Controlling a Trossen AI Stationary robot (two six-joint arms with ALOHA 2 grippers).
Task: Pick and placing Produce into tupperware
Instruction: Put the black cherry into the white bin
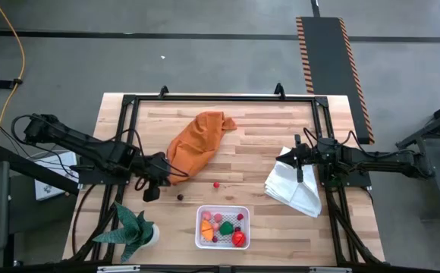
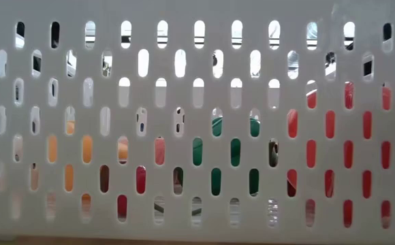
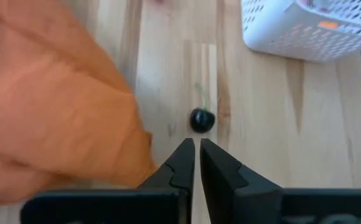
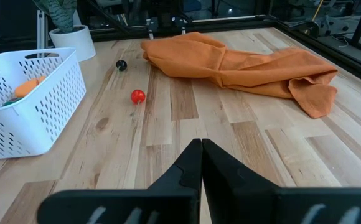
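The left gripper (image 1: 151, 189) hangs low over the table (image 1: 265, 136) near its left edge, just beside the lower end of the crumpled orange cloth (image 1: 197, 144), with its two fingers pinched together and nothing between them. In the left wrist view the same gripper (image 3: 196, 149) points straight at a small dark berry (image 3: 201, 120), which lies on bare wood just ahead of the fingertips and apart from them, with the cloth edge close on one side.

From above, that dark berry (image 1: 180, 197) sits toward the table's middle from the left gripper. A red berry (image 1: 215, 184) lies further on, toward the centre. Both are loose on the wood, between the cloth and the white perforated basket (image 1: 202, 212) that stands at the middle of the table's near edge with several produce pieces already in it.

The right gripper (image 1: 300, 173) waits over the white folded cloth (image 1: 294, 186) near the right edge, fingers shut and empty, well apart from both berries.

The left arm is plainly the nearer one. The berry is round, so no long axis constrains the approach; my judgement is that the fingers must first spread, then advance a little and drop around it while staying clear of the cloth.
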